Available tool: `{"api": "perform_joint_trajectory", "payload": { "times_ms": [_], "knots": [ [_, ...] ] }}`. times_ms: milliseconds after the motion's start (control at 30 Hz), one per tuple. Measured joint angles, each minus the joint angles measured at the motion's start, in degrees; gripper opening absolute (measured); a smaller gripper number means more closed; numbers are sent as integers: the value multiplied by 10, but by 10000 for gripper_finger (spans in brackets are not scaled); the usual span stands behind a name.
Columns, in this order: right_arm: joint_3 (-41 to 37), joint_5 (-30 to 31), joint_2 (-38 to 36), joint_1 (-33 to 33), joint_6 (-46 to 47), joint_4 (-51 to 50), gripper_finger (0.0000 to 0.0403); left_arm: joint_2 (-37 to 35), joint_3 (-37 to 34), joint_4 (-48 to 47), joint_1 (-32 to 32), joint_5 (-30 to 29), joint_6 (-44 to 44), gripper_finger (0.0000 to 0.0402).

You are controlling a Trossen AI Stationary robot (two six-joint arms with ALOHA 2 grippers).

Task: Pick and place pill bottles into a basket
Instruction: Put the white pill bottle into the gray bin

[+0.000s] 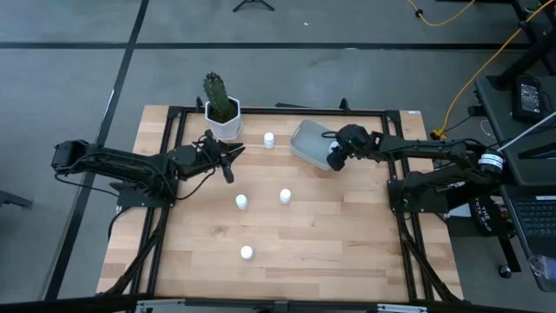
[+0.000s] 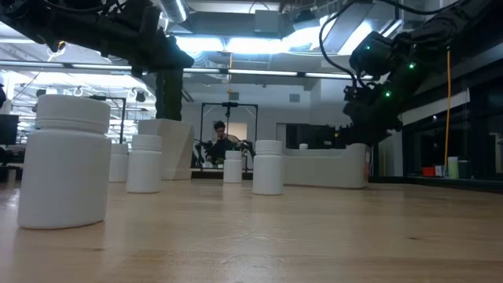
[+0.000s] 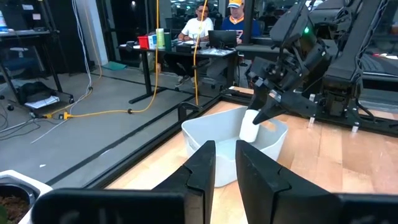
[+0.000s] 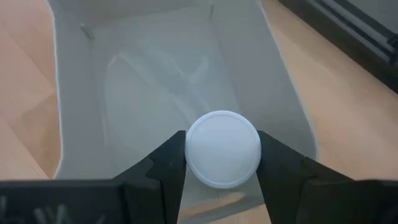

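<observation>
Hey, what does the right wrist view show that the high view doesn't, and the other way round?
Only the right wrist view shows the pill bottle clamped between the right gripper's fingers, hanging over the basket's bare floor with no bottles in the part seen. Only the high view shows the four bottles on the table: one beside the cactus pot, two mid-table, one nearer the front, plus the left gripper near the pot. Both show the basket and wooden table.
</observation>
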Motion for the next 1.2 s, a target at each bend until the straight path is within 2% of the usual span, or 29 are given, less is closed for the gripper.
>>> {"api": "perform_joint_trajectory", "payload": {
  "times_ms": [367, 733, 1033, 1200],
  "knots": [
    [0, 1, 0, 0, 3, 0, 164, 0, 0, 0, 0, 0, 1, 59],
    [0, 1, 0, 0, 3, 0, 203, 0, 0, 0, 0, 0, 1, 62],
    [1, 1, 0, 0, 3, 1, 208, 0, 0, 3, 0, 0, 1, 65],
    [36, 1, 0, 0, 2, -20, 209, 0, 0, 3, 0, 0, 1, 65]
  ]
}}
